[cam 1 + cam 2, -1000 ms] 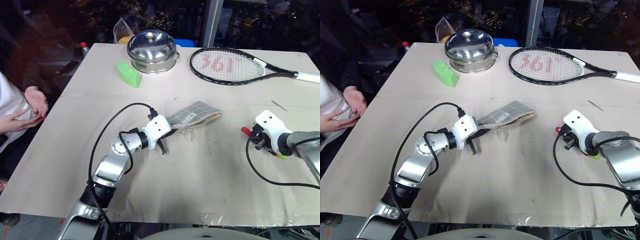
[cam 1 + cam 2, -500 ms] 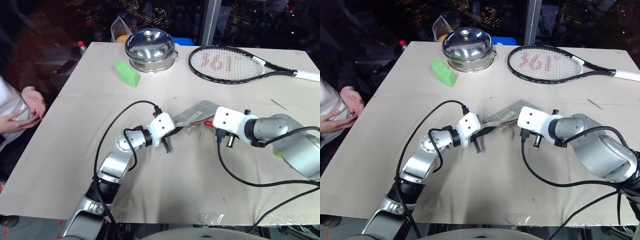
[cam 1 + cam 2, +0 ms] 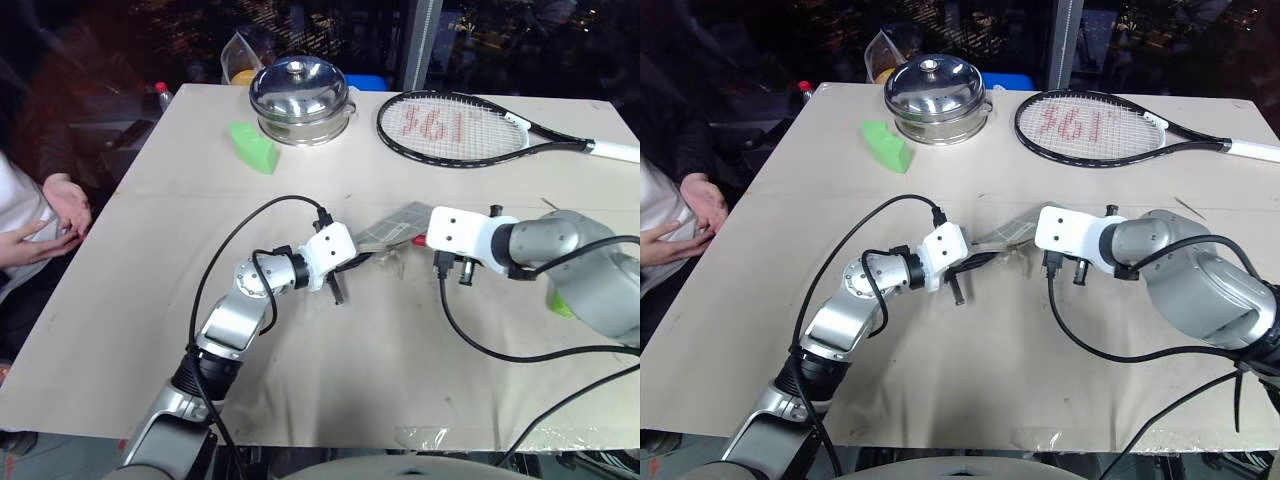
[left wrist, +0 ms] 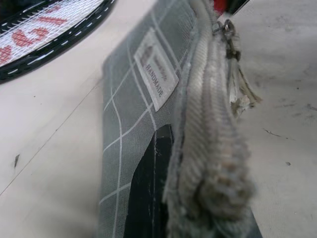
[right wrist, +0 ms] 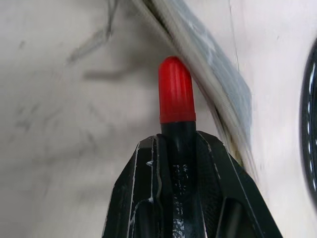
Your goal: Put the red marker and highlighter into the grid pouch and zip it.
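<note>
The grid pouch lies tilted at the middle of the table, its zipper edge and white label close up in the left wrist view. My left gripper is shut on the pouch's near end, with one black finger against the fabric. My right gripper is shut on the red marker. The marker's red cap sits right at the pouch's open edge. A bit of the light-green highlighter shows on the table behind my right arm.
A lidded steel pot, a bright green wedge block and a tennis racket lie across the far half of the table. A person's hands rest at the left edge. A cable trails from each wrist.
My right arm has swung left from the table's right side to the pouch, carrying the red marker and rolling its wrist. The left gripper has kept its hold on the pouch.
</note>
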`<action>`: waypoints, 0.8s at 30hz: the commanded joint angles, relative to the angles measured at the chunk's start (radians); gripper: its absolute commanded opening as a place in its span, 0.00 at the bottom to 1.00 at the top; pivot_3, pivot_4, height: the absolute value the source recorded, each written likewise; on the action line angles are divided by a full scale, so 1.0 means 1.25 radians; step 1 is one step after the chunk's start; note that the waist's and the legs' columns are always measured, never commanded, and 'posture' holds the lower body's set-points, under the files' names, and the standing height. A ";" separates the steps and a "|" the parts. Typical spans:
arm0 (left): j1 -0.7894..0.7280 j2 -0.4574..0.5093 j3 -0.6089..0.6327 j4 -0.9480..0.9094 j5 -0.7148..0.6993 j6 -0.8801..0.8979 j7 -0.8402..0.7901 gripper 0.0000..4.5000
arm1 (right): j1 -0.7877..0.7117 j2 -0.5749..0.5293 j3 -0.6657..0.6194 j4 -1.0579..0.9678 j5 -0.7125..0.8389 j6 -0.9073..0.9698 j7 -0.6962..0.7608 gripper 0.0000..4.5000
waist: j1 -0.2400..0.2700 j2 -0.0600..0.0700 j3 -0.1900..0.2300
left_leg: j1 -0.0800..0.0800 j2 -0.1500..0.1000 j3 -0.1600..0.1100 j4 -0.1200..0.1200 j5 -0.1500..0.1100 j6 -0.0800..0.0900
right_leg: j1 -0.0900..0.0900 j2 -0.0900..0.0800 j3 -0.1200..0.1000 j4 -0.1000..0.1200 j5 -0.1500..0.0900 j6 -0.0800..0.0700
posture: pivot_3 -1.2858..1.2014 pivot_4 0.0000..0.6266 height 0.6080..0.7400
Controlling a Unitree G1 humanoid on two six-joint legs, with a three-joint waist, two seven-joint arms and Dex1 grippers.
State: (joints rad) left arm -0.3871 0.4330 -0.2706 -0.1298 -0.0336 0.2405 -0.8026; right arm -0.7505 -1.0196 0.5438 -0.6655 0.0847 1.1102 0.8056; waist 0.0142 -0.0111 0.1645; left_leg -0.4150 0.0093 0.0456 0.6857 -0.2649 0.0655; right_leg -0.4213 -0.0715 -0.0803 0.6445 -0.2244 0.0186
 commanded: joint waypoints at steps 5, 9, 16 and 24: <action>-0.007 0.013 0.011 -0.040 -0.016 0.008 -0.007 0.00 | -0.005 -0.058 -0.058 -0.040 -0.010 0.016 0.022 0.04 | 0.000 0.000 0.000 | 0.000 0.000 0.000 0.000 0.000 0.000 | 0.000 0.000 0.000 0.001 0.000 0.000 | 0.52 0.24 1.00; -0.007 0.016 0.004 -0.038 -0.014 0.003 -0.013 0.00 | -0.011 -0.050 -0.042 -0.029 -0.025 0.011 0.016 0.04 | 0.000 0.000 0.000 | 0.000 0.000 0.000 0.000 0.000 0.000 | 0.000 0.000 0.000 0.001 0.000 0.000 | 0.52 0.24 1.00; -0.013 0.013 0.000 -0.034 -0.013 0.000 -0.016 0.00 | -0.027 -0.047 0.010 -0.012 -0.073 -0.014 0.022 0.04 | 0.000 0.000 0.000 | 0.000 0.000 0.000 0.000 0.000 0.000 | 0.000 0.000 0.000 0.001 0.000 0.000 | 0.52 0.24 1.00; -0.024 0.008 -0.015 -0.018 -0.005 -0.015 -0.024 0.00 | -0.085 0.043 0.122 0.078 -0.183 -0.105 0.033 0.04 | -0.001 0.000 0.000 | 0.000 0.000 0.001 0.000 0.000 -0.001 | -0.001 0.000 0.001 0.001 0.000 0.000 | 0.52 0.24 1.00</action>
State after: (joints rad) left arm -0.4015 0.4484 -0.2843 -0.1340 -0.0379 0.2471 -0.8254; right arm -0.8299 -0.9750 0.6992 -0.5701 -0.1031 1.0154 0.8445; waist 0.0135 -0.0107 0.1647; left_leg -0.4150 0.0094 0.0465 0.6863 -0.2644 0.0648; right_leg -0.4221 -0.0708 -0.0794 0.6458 -0.2244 0.0186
